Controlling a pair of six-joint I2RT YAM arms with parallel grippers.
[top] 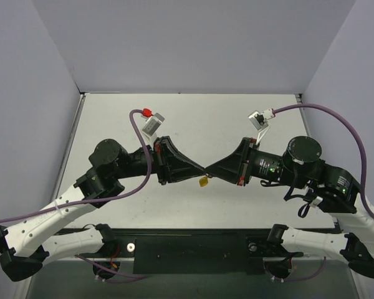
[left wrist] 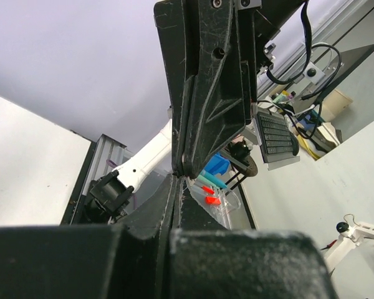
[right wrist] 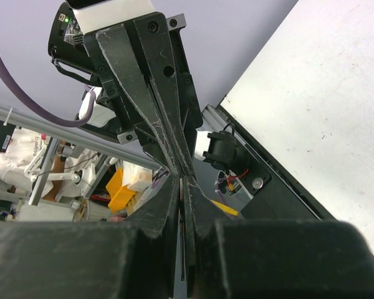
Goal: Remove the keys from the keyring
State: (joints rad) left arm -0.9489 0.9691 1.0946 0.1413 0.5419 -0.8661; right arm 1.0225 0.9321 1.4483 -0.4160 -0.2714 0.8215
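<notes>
Above the middle of the table my two grippers meet tip to tip. The left gripper is shut, its fingers pressed together against the right one's tips. My right gripper is shut too. The yellow-orange keyring dangles just under the point where the tips meet. In the right wrist view the keyring shows as a yellow sliver beside my right finger. The keys are hidden between the fingertips. What the left jaws pinch, I cannot tell.
The white table lies under both arms, with grey walls on three sides. A black mounting bar runs along the near edge. Purple cables loop off both wrists.
</notes>
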